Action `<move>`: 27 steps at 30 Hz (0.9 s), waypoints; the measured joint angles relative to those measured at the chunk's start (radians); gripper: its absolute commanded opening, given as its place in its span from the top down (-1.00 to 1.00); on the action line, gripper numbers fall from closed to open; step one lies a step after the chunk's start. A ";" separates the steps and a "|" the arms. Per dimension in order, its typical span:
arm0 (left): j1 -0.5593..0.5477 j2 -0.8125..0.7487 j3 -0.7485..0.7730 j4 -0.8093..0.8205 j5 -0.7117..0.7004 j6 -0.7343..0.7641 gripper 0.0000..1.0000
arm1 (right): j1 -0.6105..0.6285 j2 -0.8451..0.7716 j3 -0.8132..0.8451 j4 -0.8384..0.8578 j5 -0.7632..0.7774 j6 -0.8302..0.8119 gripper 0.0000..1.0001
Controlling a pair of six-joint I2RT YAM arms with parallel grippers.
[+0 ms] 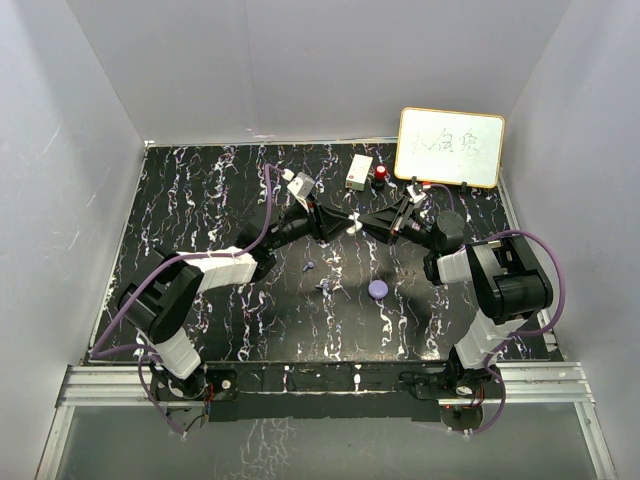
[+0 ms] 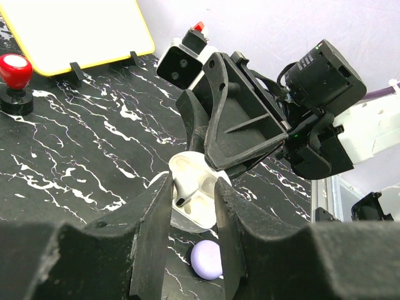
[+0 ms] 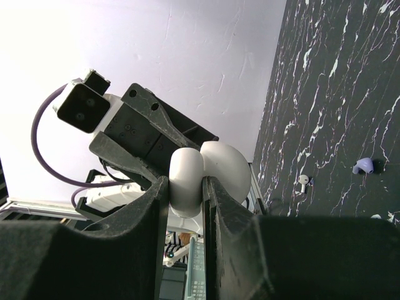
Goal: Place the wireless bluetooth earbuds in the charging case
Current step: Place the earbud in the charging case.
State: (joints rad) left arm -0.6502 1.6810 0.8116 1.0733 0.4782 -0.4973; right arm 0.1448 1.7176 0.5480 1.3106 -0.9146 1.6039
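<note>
1 tiny white plastic earbud lies on the black white-veined desk [image 1: 220, 300], 2nd one [image 1: 323, 286] at the case between the left tool fingers. Both are outside the white rounded plastic charging case [image 1: 355, 222]. Only 1 case, sitting btwn the tool tips at desk centre. Right tool [image 3: 186, 182] pinches it. Left tool [image 2: 192, 187] fingers flank it, can't tell if gripping. Both arms reach fwd, tips meeting. 1 round lilac puck [image 1: 377, 288] near earbuds.

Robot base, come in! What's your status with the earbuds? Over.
Right claw shut on open case. Left claw straddles it, grip unclear. One earbud lies on table, other is at the case between left fingers, not in. Lilac puck nearby, not blocking.
</note>
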 measured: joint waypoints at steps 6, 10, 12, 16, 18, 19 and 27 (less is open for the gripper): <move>0.000 -0.007 0.000 -0.008 -0.019 0.011 0.15 | 0.000 0.000 0.000 0.000 0.000 0.000 1.00; 0.000 -0.035 -0.001 -0.050 -0.057 0.037 0.07 | 0.000 0.000 0.000 0.003 0.000 0.002 1.00; 0.000 -0.062 -0.007 -0.069 -0.084 0.053 0.04 | 0.000 0.000 0.000 0.003 0.000 0.003 1.00; 0.000 -0.147 -0.029 -0.116 -0.151 0.082 -0.11 | 0.001 0.000 0.000 0.004 0.000 0.003 1.00; 0.000 -0.204 -0.046 -0.146 -0.190 0.098 -0.21 | 0.001 0.000 0.000 0.004 0.000 0.003 1.00; 0.001 -0.234 -0.053 -0.165 -0.210 0.107 -0.24 | 0.001 0.000 0.000 0.004 0.000 0.003 1.00; 0.007 -0.466 -0.072 -0.443 -0.310 0.181 -0.94 | 0.001 0.000 0.000 0.006 0.000 0.002 1.00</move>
State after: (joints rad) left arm -0.6434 1.2148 0.7399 0.6304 0.1680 -0.3164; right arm 0.1459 1.7180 0.5480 1.3163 -0.9150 1.6058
